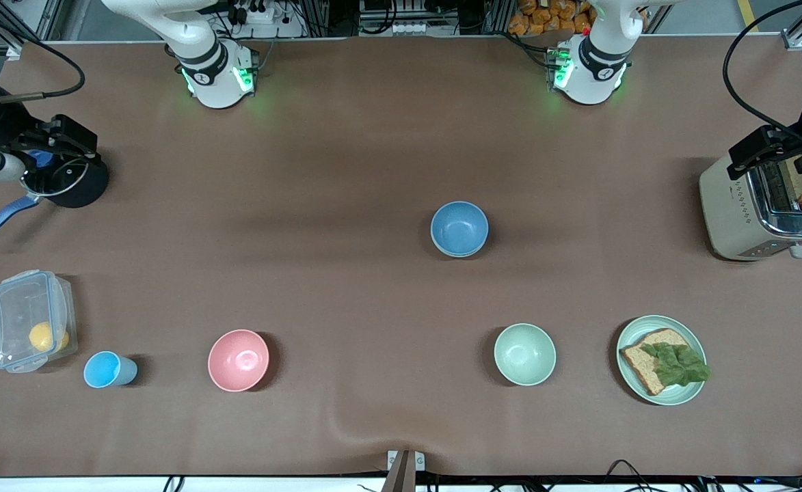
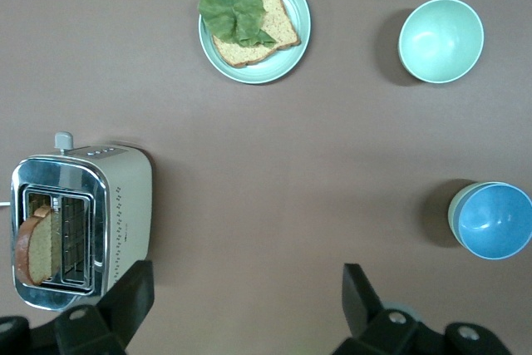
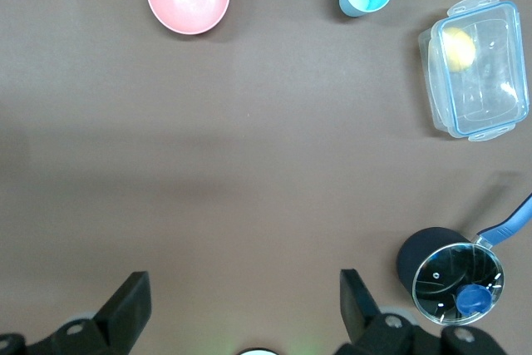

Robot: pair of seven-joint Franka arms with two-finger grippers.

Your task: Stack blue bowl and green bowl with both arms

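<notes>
- Blue bowl (image 1: 459, 229): sits mid-table, somewhat toward the left arm's end, well clear of every edge; nested upright inside the green bowl
- Green bowl (image 2: 454, 212): only a sliver of its rim shows under the blue one in the left wrist view; the stack reads as made, so the task looks finished
- Left gripper (image 1: 773, 150): empty, fingers (image 2: 126, 295) spread wide, hanging over the toaster (image 1: 749, 212) at the left arm's end edge; judged parked clear of the stack
- Right gripper (image 1: 59, 140): empty, fingers (image 3: 126, 301) spread wide, over the lidded pot (image 1: 72, 184) at the right arm's end edge; judged parked likewise
- Mint bowl (image 1: 525, 354): paler, alone, nearer the front edge than the stack; apart from it
- Plate (image 1: 682, 391): holds bread and lettuce, beside the mint bowl, toward the front corner at the left arm's end
- Pink bowl (image 1: 238, 360), cup (image 1: 109, 370), lidded box (image 1: 31, 328): ranged along the front edge toward the right arm's end corner
- Table (image 1: 346, 171): broad bare cloth rings the stack; the strip between it and the edge by the bases is open, so either arm could likely come down on it without crossing other items; a slight ripple in the cloth at the front edge, away from everything
</notes>
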